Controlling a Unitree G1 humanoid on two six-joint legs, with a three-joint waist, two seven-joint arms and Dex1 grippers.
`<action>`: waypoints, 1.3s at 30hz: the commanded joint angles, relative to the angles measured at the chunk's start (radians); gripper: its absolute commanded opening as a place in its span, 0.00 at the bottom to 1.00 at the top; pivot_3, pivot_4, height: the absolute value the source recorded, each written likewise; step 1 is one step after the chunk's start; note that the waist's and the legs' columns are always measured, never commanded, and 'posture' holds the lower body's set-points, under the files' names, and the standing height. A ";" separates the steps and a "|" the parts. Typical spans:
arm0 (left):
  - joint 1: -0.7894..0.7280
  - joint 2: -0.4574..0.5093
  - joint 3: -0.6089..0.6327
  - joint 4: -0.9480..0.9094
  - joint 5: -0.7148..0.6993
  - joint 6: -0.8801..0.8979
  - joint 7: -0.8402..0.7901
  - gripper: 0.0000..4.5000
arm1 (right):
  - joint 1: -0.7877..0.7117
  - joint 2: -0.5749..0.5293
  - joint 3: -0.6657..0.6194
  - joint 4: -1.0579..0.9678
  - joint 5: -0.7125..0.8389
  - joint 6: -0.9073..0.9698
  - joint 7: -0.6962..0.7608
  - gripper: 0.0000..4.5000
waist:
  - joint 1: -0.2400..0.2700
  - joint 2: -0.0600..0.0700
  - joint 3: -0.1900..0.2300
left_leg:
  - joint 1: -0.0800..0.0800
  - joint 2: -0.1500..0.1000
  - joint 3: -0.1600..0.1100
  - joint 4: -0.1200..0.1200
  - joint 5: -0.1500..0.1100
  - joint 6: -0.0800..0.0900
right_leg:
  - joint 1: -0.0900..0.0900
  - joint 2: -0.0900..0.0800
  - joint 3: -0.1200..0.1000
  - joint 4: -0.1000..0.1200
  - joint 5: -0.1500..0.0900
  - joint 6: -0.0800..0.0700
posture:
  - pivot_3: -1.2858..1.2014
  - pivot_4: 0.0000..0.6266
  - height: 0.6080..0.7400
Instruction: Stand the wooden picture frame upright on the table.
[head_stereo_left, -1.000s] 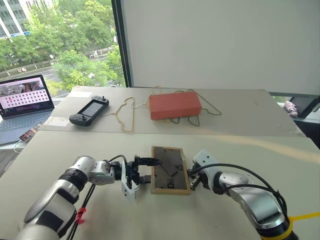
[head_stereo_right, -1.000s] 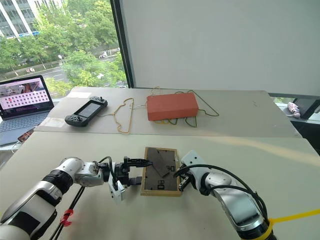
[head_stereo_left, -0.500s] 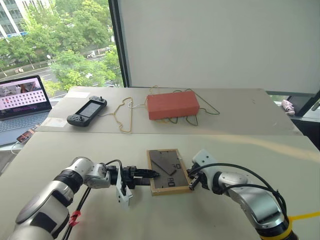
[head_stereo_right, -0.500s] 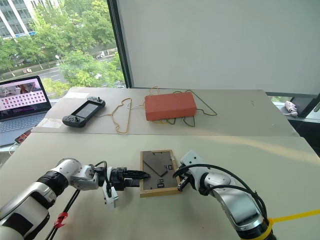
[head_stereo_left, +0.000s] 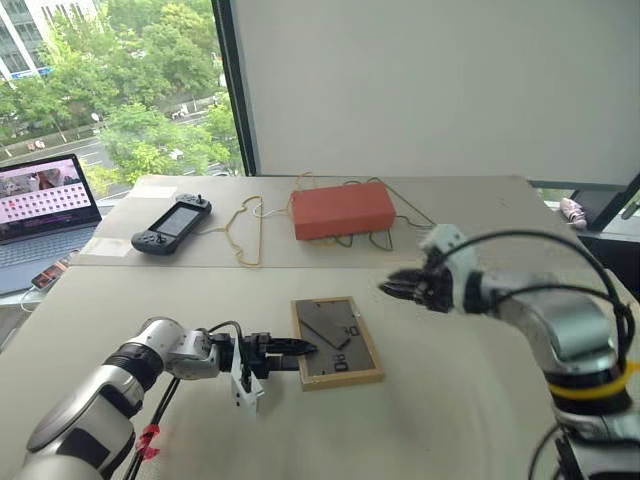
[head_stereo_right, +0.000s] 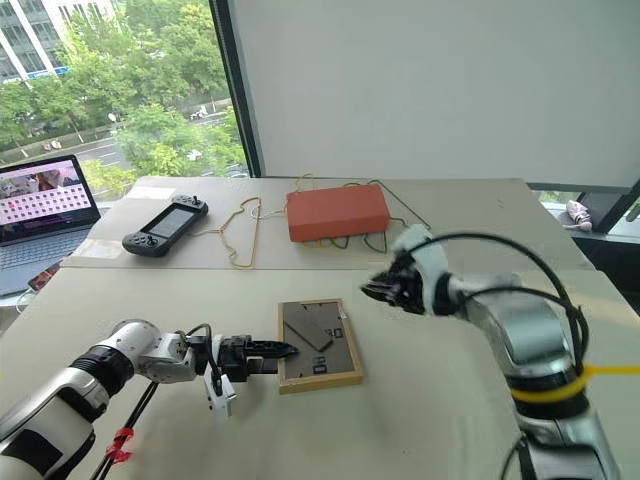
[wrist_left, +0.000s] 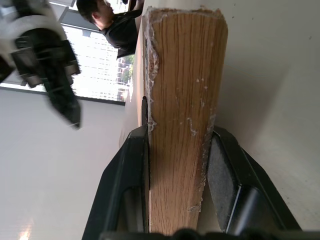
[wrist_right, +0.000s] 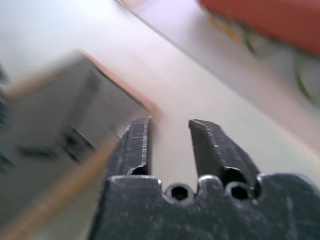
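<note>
Frame (head_stereo_left: 336, 340) lies flat, back up, on the near desk (head_stereo_left: 470, 400), long axis near-to-far. Left claw (head_stereo_left: 300, 349) reaches in from the left, at its left edge; right claw (head_stereo_left: 400, 288) hovers above, off the far-right corner. Left wrist view: both fingers (wrist_left: 134, 175) clamp the wood edge. Right wrist view: right claw part open, empty. Left arm holds the frame still, so right arm judged to raise the stand leg on its back.

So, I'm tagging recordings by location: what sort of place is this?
Probably an office or lab several floors up: a pale table by a big window over trees and buildings, with an open laptop and a handheld game controller.
</note>
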 joint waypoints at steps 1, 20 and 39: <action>0.038 -0.011 -0.056 0.020 0.029 0.006 -0.025 0.25 | -0.103 0.050 0.034 0.146 0.082 0.091 0.067 0.74 | 0.007 0.000 0.000 | 0.000 0.000 0.000 0.000 0.000 0.000 | 0.000 0.000 0.000 0.000 0.000 0.000 | 0.52 0.24 1.00; 0.070 -0.007 -0.036 -0.005 -0.015 0.022 -0.057 0.25 | -0.154 0.104 0.327 0.356 0.025 -0.020 0.398 0.99 | 0.005 0.005 -0.002 | -0.002 -0.001 0.000 0.000 -0.002 0.003 | -0.002 0.000 0.000 0.002 0.000 0.000 | 0.52 0.24 1.00; 0.075 -0.023 -0.039 -0.002 -0.037 0.034 -0.076 0.25 | -0.105 0.048 0.125 0.283 0.088 0.030 0.282 0.99 | 0.013 0.005 -0.002 | -0.013 -0.004 -0.001 0.001 -0.001 0.003 | -0.012 -0.003 -0.001 0.003 0.000 0.000 | 0.52 0.24 1.00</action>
